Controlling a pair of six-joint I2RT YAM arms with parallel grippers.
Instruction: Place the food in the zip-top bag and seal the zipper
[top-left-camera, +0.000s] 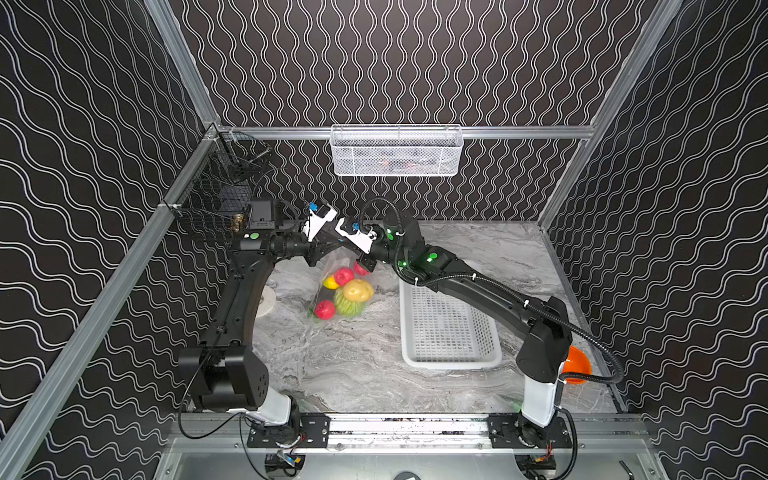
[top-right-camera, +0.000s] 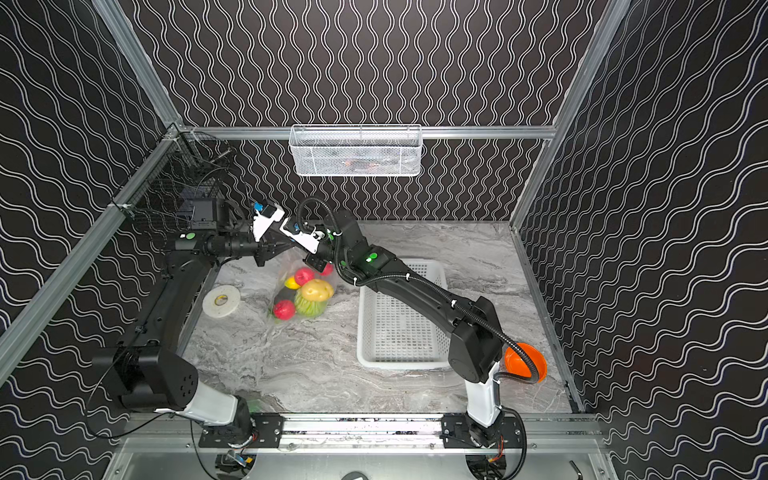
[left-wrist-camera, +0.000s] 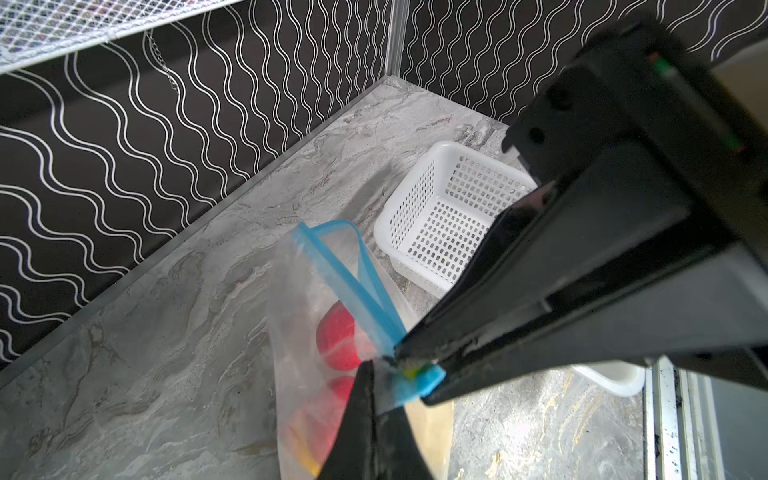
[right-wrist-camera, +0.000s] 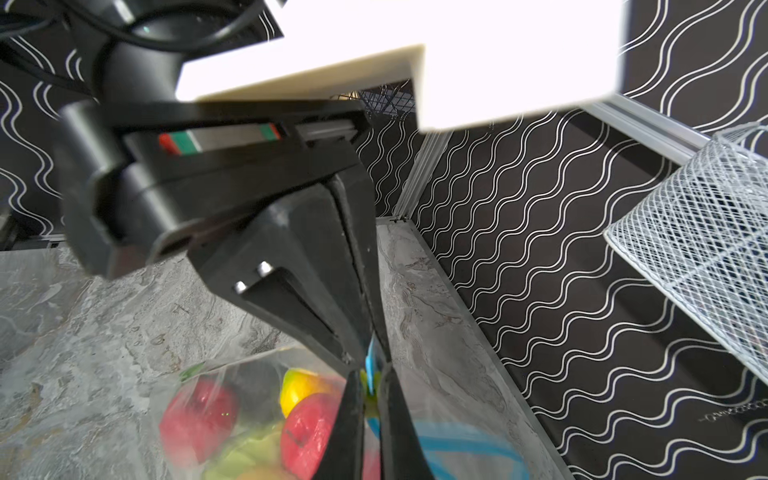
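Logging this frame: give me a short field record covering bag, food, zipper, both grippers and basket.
bag: mouth end lifted
food: inside bag
zipper: strips apart, not sealed
left gripper: shut on zipper
right gripper: shut on zipper at yellow slider
white basket: on table, right of bag, no food in it

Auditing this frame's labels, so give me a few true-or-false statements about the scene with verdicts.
1. The food sits inside the zip-top bag. True.
2. The white basket holds a red fruit. False: it is empty.
3. The left tool and the right tool are both shut on the zipper. True.
4. The zipper is sealed along its full length. False: its blue strips gape apart.
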